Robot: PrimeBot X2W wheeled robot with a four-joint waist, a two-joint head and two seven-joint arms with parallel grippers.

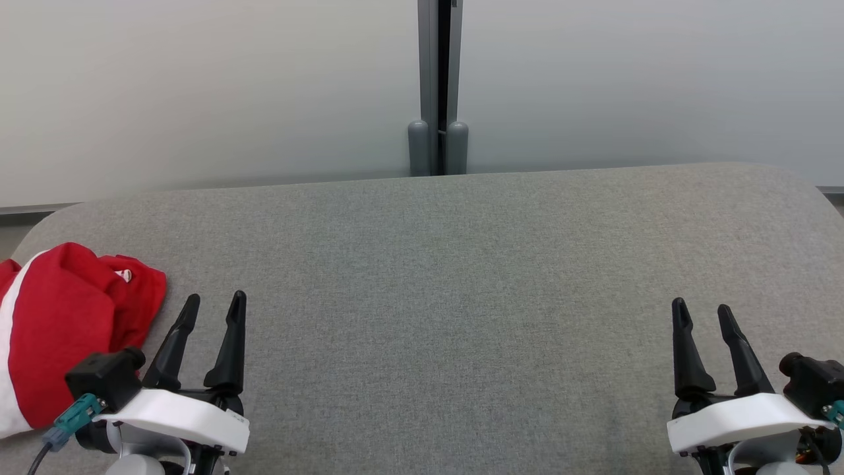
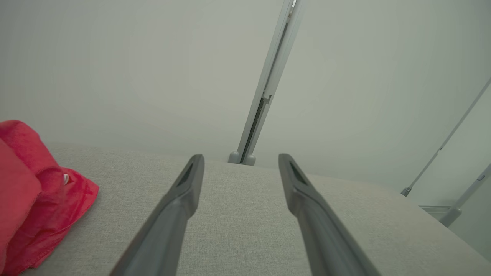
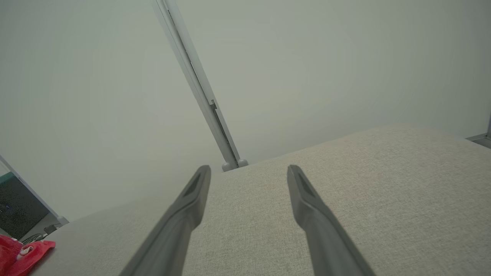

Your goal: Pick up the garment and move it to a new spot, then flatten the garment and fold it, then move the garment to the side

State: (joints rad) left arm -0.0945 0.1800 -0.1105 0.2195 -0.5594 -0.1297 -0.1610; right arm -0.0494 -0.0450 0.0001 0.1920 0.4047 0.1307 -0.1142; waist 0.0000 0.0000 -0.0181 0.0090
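Note:
A crumpled red garment (image 1: 62,323) with a white stripe lies bunched at the left edge of the grey fabric table (image 1: 461,277). In the left wrist view the garment (image 2: 34,195) sits left of my fingers, and a corner of the garment (image 3: 23,251) peeks in at the right wrist view's lower left. My left gripper (image 1: 214,307) stands open just right of the heap, apart from it, nothing between its fingers. My right gripper (image 1: 702,313) is open over the table's near right, far from the cloth. The left gripper (image 2: 241,161) and right gripper (image 3: 248,171) both hold nothing.
A pale partition wall rises behind the table, with a grey post (image 1: 438,86) and its two rounded feet at the middle of the far edge. The table's corners are rounded; its left edge runs close behind the garment.

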